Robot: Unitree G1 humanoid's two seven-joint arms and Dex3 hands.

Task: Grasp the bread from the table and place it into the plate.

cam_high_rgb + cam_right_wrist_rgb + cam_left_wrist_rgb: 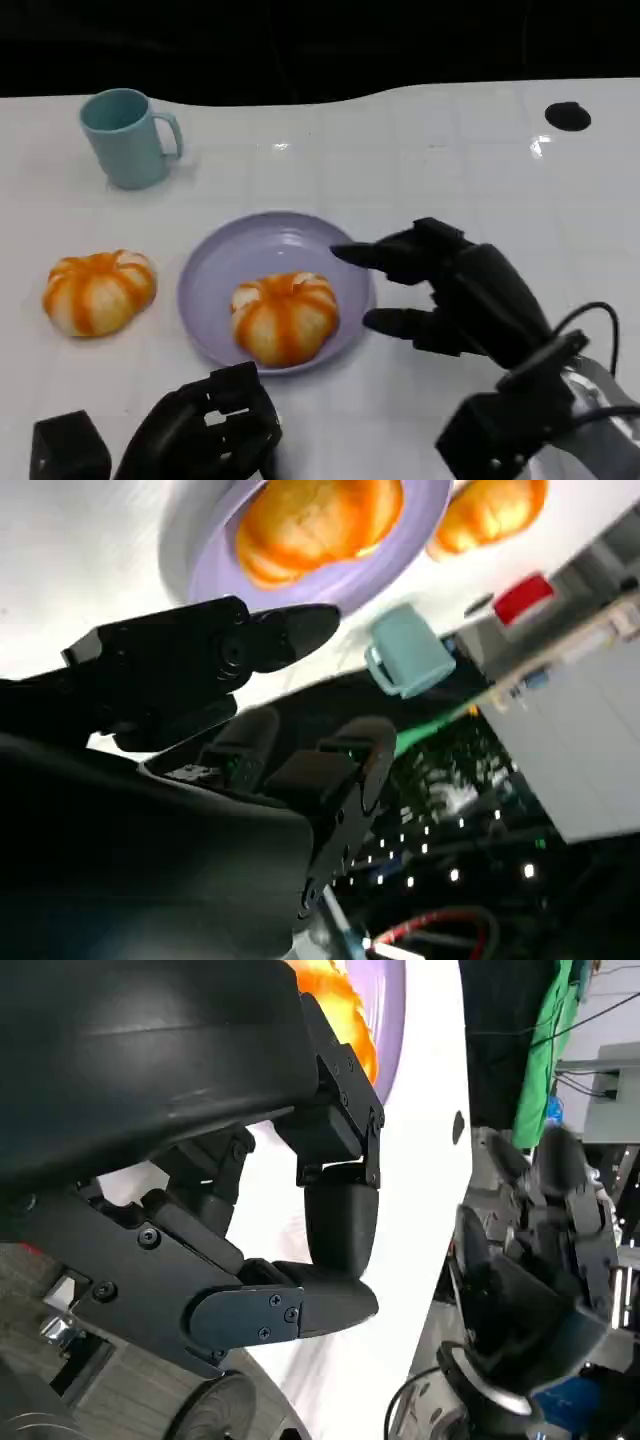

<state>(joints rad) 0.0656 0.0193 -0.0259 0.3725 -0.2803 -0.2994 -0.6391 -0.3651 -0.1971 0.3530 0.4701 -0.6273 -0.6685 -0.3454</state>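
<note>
Two empty hands, left [205, 430] curled, right [450, 290] spread; two breads [285, 315], one plate [215, 260], one mug [125, 135].

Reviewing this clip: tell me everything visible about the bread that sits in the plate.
The bread is a round, pumpkin-shaped bun, pale cream with glossy orange stripes running from a dimpled top. It looks soft and whole. It rests upright in the lavender plate, toward the rim nearest the robot. The right hand hovers beside the plate, fingers spread, apart from the bun. Nothing but the plate touches it.
</note>
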